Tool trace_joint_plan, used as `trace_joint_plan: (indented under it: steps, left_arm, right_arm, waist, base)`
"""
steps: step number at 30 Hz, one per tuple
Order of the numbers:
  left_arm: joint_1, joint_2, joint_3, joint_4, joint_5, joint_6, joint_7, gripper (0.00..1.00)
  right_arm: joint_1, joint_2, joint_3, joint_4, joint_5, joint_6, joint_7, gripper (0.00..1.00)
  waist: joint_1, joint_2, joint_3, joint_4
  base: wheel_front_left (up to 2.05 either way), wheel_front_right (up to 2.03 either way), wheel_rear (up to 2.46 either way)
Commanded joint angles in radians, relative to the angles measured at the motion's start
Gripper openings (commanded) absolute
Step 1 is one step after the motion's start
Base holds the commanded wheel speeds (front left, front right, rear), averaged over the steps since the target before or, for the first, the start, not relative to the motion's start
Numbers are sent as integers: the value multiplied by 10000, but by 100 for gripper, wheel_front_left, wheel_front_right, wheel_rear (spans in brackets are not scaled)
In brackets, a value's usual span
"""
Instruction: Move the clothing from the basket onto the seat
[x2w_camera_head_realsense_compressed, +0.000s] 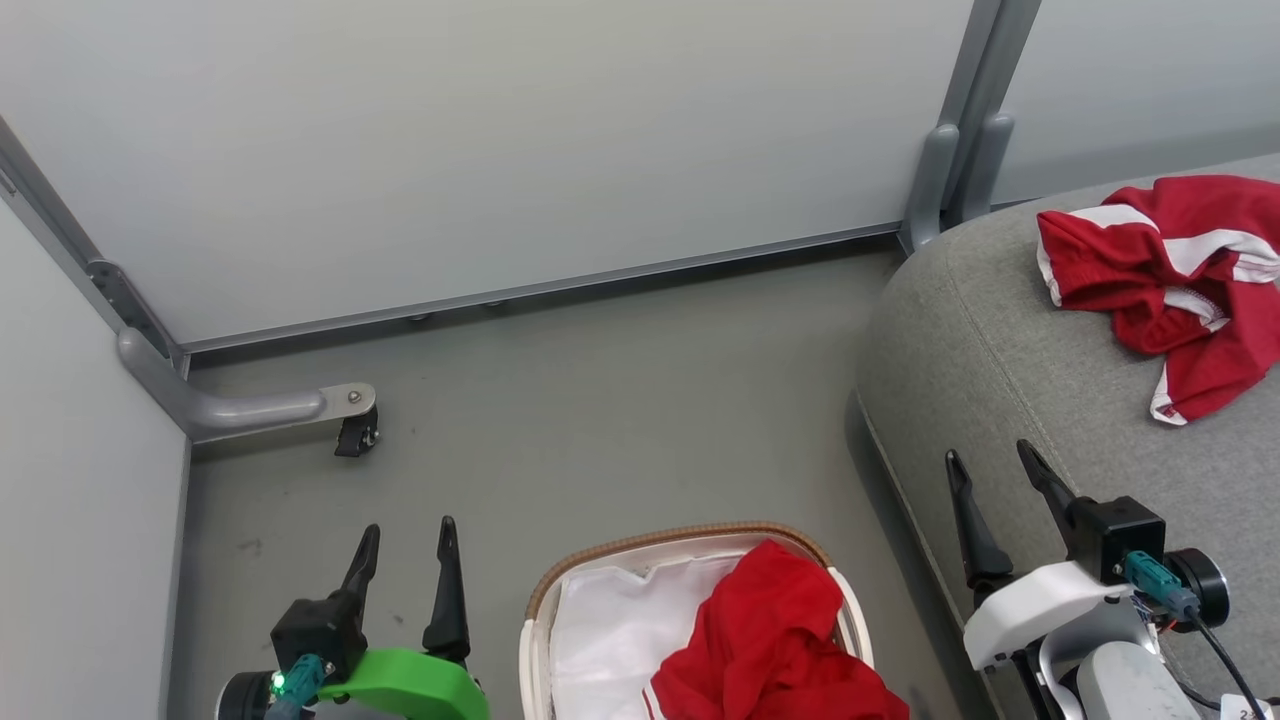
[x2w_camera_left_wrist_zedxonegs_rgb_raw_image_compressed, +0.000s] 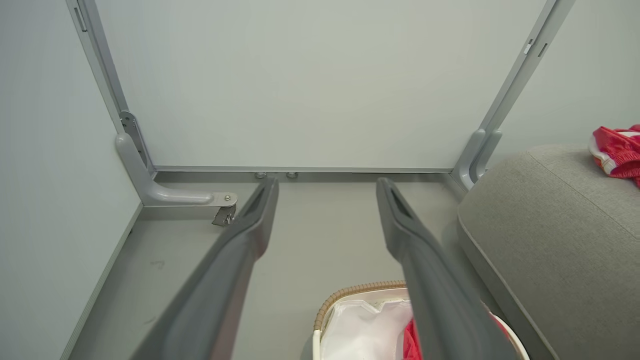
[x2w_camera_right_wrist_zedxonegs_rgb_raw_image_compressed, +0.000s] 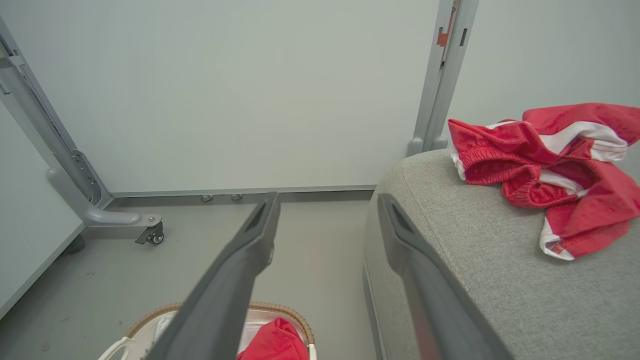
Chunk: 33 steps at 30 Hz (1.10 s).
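Task judged half done: one piece across, one waiting, nothing in hand

Far left: a pale partition panel (x2w_camera_head_realsense_compressed: 80, 450) was noted, with a grey castor foot (x2w_camera_head_realsense_compressed: 300, 405) projecting over the floor (x2w_camera_head_realsense_compressed: 600, 400). It lay well apart from the basket (x2w_camera_head_realsense_compressed: 640, 545) and was judged no hindrance.

Lower left: the left gripper (x2w_camera_head_realsense_compressed: 410, 528) was seen above bare floor, just beside the basket, fingers moderately parted, nothing held. It was judged moving rather than parked.

Centre bottom: the basket was found on the floor near the base of the seat (x2w_camera_head_realsense_compressed: 980, 340), its white liner (x2w_camera_head_realsense_compressed: 610, 630) exposed on the left half. A red garment (x2w_camera_head_realsense_compressed: 780, 630) was heaped in the right half, rising above the rim. The raised crest was judged the easiest place for a pinch from above.

Right of centre: a grey post (x2w_camera_head_realsense_compressed: 960, 130) stood behind the seat's corner, out of any likely path.

Right: the right gripper (x2w_camera_head_realsense_compressed: 988, 452) was held above the seat's near edge, fingers parted, empty. The second red garment (x2w_camera_head_realsense_compressed: 1180, 270) lay crumpled on the cushion, well apart from that gripper. The seat's rounded edge, judged higher than the basket, would have to be cleared on a lift across
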Motion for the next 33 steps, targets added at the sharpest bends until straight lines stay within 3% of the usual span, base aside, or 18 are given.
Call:
trace_joint_plan:
  steps: [1, 9, 15, 27, 33]
  left_arm:
    - [-194, 17, -64, -21, 12, -12, -5, 100]
    - [-923, 17, -605, 182, 92, -103, -5, 100]
    - [-2078, 24, -1711, 874, 68, -319, -3, 100]
    - [-4376, 41, -4942, 3848, -419, -374, 48, 100]
    - [-5317, 44, -5797, 5628, -610, -178, 319, 100]
  right_arm:
    - [-24, -25, 7, -67, -48, -14, -21, 100]
    - [-447, -30, -141, -350, -120, -14, -21, 100]
    - [-1002, -25, -365, -670, -119, -14, -21, 100]
    - [-2078, -22, -361, -1352, 350, -14, -21, 100]
    - [-2624, -17, 69, -1793, 774, -14, -21, 100]
  waist:
    - [1, 0, 46, -30]
    - [1, 0, 765, -324]
    - [1, 0, 1882, -716]
    - [1, 0, 4501, -1905]
    - [1, 0, 5652, -2611]
  base:
    - [0, 0, 0]
    - [0, 0, 0]
    - [0, 0, 0]
    - [0, 0, 0]
    - [0, 0, 0]
